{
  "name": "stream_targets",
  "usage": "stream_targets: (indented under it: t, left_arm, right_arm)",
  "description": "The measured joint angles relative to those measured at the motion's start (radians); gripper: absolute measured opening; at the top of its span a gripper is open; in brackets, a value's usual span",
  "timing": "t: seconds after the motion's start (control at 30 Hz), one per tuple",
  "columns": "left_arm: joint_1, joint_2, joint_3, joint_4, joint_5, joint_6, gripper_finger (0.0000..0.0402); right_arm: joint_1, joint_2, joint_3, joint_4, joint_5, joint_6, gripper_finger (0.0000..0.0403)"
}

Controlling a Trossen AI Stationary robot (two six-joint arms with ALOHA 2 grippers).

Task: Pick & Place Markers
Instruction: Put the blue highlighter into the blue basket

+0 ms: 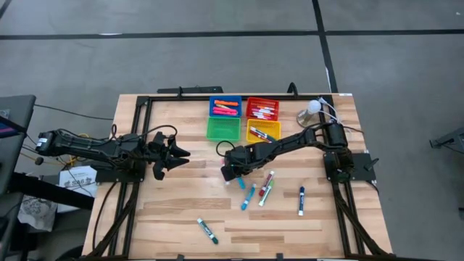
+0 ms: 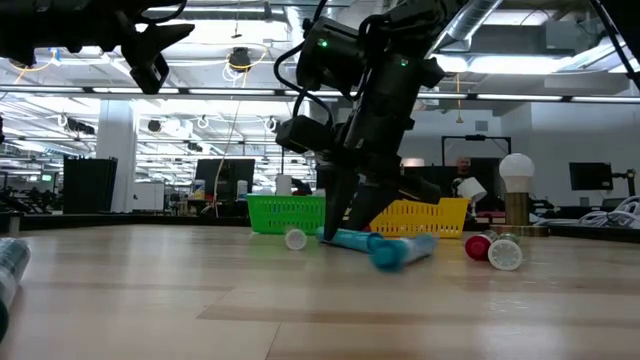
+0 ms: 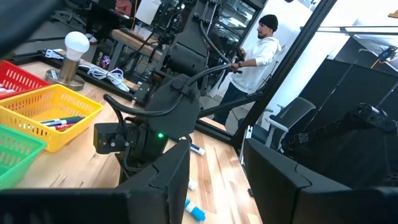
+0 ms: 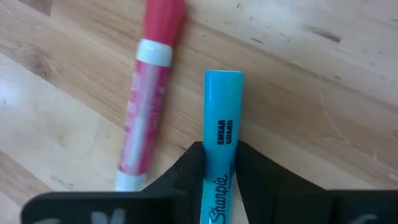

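My right gripper (image 1: pixel 230 174) stands low over the table's middle, shut on a light-blue marker (image 4: pixel 219 124) that lies flat on the wood next to a pink marker (image 4: pixel 146 106). More markers lie loose nearby: a blue one (image 1: pixel 249 197), a red-and-white one (image 1: pixel 267 178), a green-capped one (image 1: pixel 264 194), a blue-capped one (image 1: pixel 301 201) and a green one (image 1: pixel 207 230) near the front. My left gripper (image 1: pixel 174 155) hangs open above the table's left part, touching nothing. My right gripper pinches the light-blue marker's barrel (image 4: pixel 217 171) between its two fingers (image 4: pixel 186 177), one on each long side. The fingers come steeply from above, slanting down. The marker lies on the table (image 2: pixel 350 240).
Four small bins stand at the back: blue (image 1: pixel 225 107), red (image 1: pixel 262 109), green (image 1: pixel 222 129) and yellow (image 1: pixel 263 131), some with markers inside. A round lamp (image 1: pixel 313 109) with a cable sits at the back right. A person (image 3: pixel 258 53) stands beyond the table.
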Motion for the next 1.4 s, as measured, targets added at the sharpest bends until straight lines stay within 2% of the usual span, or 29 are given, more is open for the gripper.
stream_targets:
  t: [0.53,0.83,1.13,1.27,1.4]
  left_arm:
    - [0.000,0.000,0.000,0.000,0.000,0.000,0.0149]
    - [0.000,0.000,0.000,0.000,0.000,0.000,0.0149]
    - [0.000,0.000,0.000,0.000,0.000,0.000,0.0149]
    - [0.000,0.000,0.000,0.000,0.000,0.000,0.0149]
    - [0.000,0.000,0.000,0.000,0.000,0.000,0.0149]
  right_arm:
    - [-0.022,-0.071,-0.008,-0.004,0.064,-0.022,0.0066]
    - [-0.019,-0.164,-0.005,0.015,0.043,-0.058,0.0066]
    - [-0.032,-0.325,-0.003,0.061,-0.040,-0.269,0.0066]
    - [-0.050,-0.389,-0.002,0.099,-0.133,-0.438,0.0066]
    - [-0.068,-0.435,-0.002,0.144,-0.276,-0.605,0.0066]
